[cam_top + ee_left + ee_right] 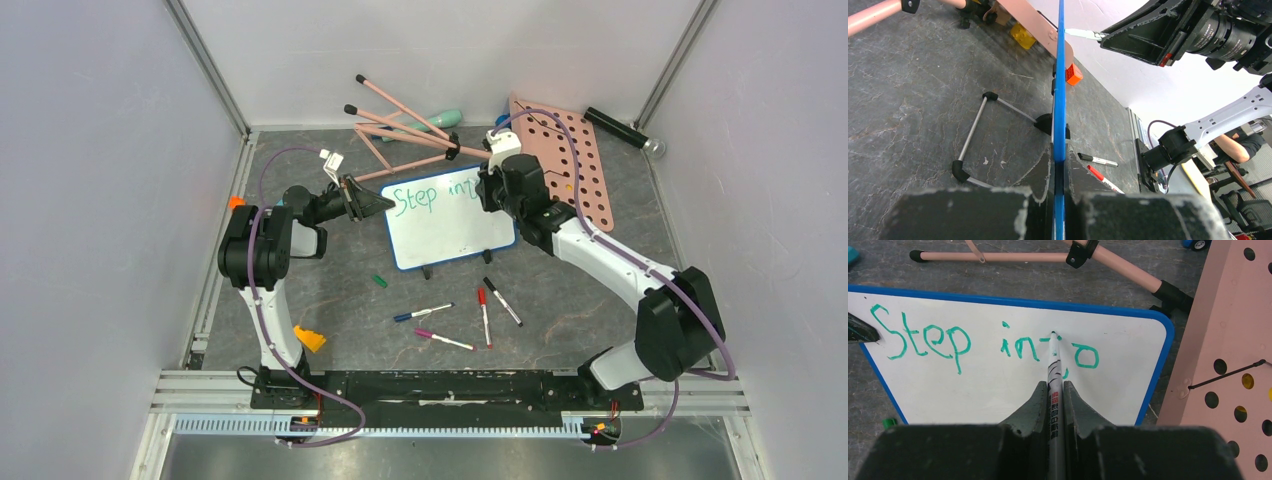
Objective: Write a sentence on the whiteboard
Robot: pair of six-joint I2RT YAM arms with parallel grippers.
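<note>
left pincer [1060, 172] clamped on whiteboard [1060, 75] frame | right pincer [1055, 390] clamped on green marker [1054, 362], tip at "into" | risk: hard pressing could tilt it, smearing sentence [923, 340]

Pink pegboard [580, 170], pink tripod [400, 125], red marker [484, 318] lie scattered

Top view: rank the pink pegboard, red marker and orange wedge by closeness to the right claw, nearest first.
1. Pink pegboard, right beside the right claw, toward the right wall.
2. Red marker, on the table nearer the bases.
3. Orange wedge, by the left arm's base.
</note>
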